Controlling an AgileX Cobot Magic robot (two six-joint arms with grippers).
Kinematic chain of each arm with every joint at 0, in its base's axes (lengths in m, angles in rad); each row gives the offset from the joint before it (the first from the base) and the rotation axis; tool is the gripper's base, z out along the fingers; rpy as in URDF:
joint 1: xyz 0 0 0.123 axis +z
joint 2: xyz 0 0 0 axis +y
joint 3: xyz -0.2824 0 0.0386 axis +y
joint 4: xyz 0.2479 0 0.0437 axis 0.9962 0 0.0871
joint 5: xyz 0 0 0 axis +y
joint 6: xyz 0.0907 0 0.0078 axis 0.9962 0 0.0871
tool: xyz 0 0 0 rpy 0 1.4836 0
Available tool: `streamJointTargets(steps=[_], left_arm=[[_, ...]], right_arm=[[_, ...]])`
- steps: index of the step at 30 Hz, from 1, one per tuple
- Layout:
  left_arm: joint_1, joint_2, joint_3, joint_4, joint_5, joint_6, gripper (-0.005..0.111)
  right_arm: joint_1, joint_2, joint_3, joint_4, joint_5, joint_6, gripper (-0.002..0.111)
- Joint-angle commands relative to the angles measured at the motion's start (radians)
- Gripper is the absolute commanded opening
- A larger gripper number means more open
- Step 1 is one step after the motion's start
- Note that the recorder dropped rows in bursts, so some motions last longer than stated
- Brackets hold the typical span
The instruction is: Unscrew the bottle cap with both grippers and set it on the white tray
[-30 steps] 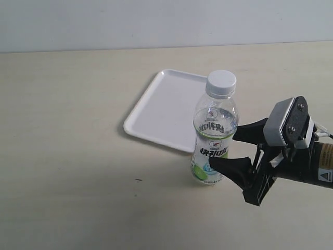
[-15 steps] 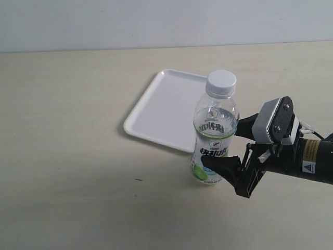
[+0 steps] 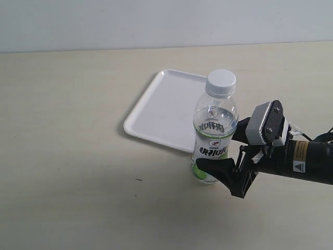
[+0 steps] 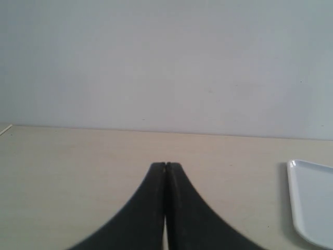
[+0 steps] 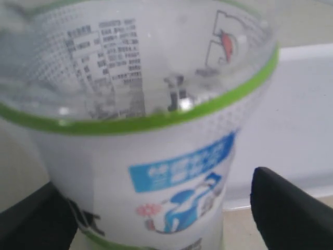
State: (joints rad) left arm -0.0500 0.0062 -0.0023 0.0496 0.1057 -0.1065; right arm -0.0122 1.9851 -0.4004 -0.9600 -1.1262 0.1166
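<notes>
The bottle (image 3: 214, 136) stands upright on the tan table, just in front of the white tray (image 3: 165, 108). The white bottle cap (image 3: 220, 81) sits on the bottle's neck. My right gripper (image 3: 218, 148) is open, with one black finger on each side of the bottle's lower labelled body. In the right wrist view the bottle (image 5: 156, 125) fills the frame between the fingers (image 5: 289, 208), and a gap shows beside that finger. My left gripper (image 4: 165, 166) is shut and empty, hovering over bare table, with the tray's edge (image 4: 312, 203) off to one side. It is out of the exterior view.
The tan table (image 3: 67, 156) runs back to a pale wall (image 3: 156, 21). A tiny dark speck (image 3: 138, 179) lies on the table to the left of the bottle.
My right gripper has slid left toward the bottle and dropped slightly, so its fingers now straddle the bottle's lower body. The bottle and tray have stayed put.
</notes>
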Motion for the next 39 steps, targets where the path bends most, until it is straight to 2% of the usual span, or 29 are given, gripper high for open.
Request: streamJointTargets(steps=[1,13,19,21,25,31,38,39], left_arm=[[0.001,-0.006,0.002,-0.008,-0.002,-0.001,0.000],[0.001,-0.006,0.002,-0.008,-0.002,-0.001,0.000],[0.001,-0.006,0.002,-0.008,-0.002,-0.001,0.000],[0.001,-0.006,0.002,-0.008,-0.002,-0.001,0.000],[0.001,-0.006,0.002,-0.008,-0.002,-0.001,0.000],[0.001,-0.006,0.002,-0.008,-0.002,-0.001,0.000],[0.001,-0.006,0.002,-0.008,-0.002,-0.001,0.000],[0.001,-0.006,0.002,-0.008,-0.002,-0.001,0.000]], right_arm=[[0.001,0.028,-0.005,0.000,-0.060,-0.019,0.082],[0.001,0.039,-0.005,-0.002,-0.064,-0.037,0.079],[0.001,0.039,-0.005,-0.019,-0.064,-0.037,0.058],[0.001,0.039,-0.005,-0.017,-0.064,-0.037,0.056],[0.001,0.039,-0.005,-0.013,-0.064,-0.037,0.056],[0.001,0.039,-0.005,-0.015,-0.064,-0.037,0.079],[0.001,0.039,-0.005,0.000,-0.082,-0.047,0.078],[0.001,0.039,-0.005,-0.019,-0.082,-0.057,0.072]])
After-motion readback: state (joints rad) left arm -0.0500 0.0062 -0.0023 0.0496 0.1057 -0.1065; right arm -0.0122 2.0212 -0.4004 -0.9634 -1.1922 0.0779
